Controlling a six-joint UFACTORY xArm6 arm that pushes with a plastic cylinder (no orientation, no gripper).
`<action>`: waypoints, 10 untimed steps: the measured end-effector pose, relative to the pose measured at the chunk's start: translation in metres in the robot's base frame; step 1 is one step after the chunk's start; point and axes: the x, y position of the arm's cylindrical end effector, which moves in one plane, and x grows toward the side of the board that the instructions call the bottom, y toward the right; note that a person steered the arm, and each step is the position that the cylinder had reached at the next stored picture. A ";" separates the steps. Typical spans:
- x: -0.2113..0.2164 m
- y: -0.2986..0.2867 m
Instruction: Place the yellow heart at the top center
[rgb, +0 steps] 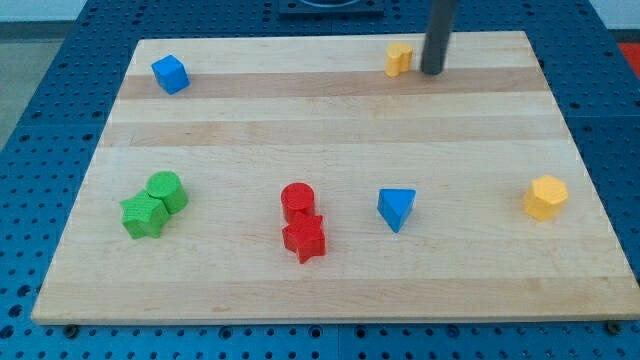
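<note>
My tip (432, 72) rests on the wooden board (330, 140) near the view's top edge, a little right of the middle. The arm has no gripper, only the straight dark rod, so there are no jaws to be apart or together. Just beside the tip, on its left, stands the yellow heart (399, 59); I cannot tell if the two are touching or if a thin gap is between them. The heart sits close to the top edge of the board, somewhat right of the centre.

Farther away, at the view's top left, is the blue cube (170, 74), well apart from the others. In the lower half of the board, the blue triangle (396, 208) lies right of the middle. To its left the red cylinder (297, 200) and the red star (304, 238) stand together, the star just below the cylinder and touching it. At the view's left the green cylinder (165, 190) and the green star (144, 215) touch each other too. The yellow hexagon (545, 197) stands alone at the view's right.
</note>
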 end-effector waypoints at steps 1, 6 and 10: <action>-0.010 -0.010; 0.002 -0.105; -0.001 -0.086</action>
